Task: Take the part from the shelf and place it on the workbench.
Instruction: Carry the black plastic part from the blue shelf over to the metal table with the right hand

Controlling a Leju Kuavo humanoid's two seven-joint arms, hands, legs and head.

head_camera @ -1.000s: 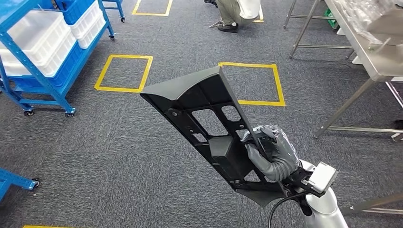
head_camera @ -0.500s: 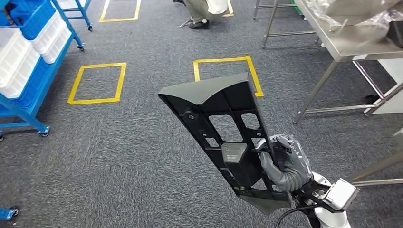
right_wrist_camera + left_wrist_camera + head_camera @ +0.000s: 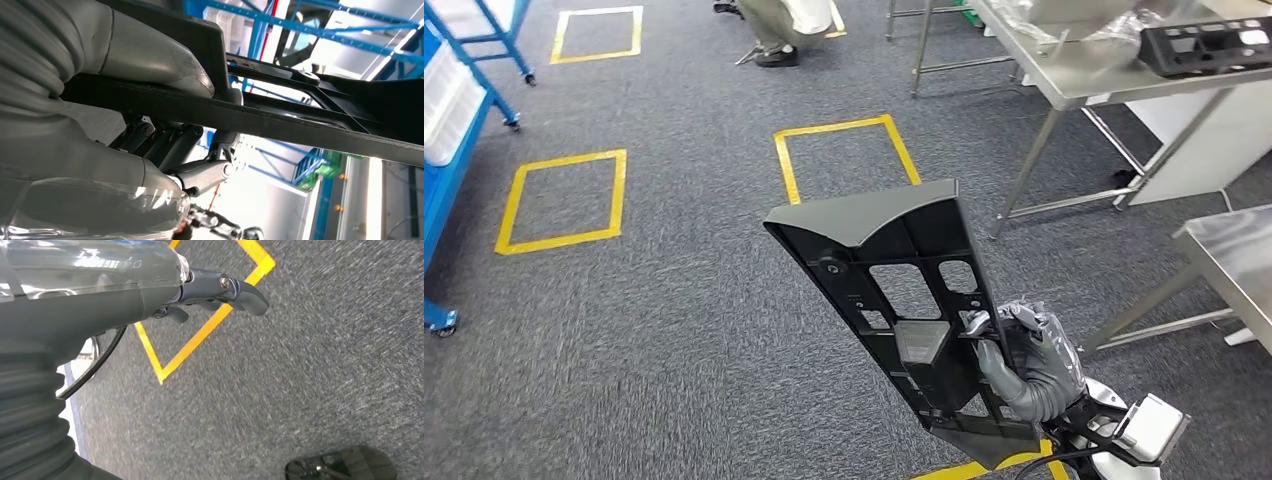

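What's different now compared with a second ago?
The robot has turned right: the blue shelf has slid off to the left and the steel workbench has come further into view. The right hand still grips the black part, held up the same way.

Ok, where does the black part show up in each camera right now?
Head view: the part stands low and centre-right, gripped near its lower end by the right hand.
Right wrist view: the part crosses the picture as dark bars, with the hand clamped on it.
Left wrist view: not there; carpet and yellow tape.
Shared landmark: the right hand on the part.
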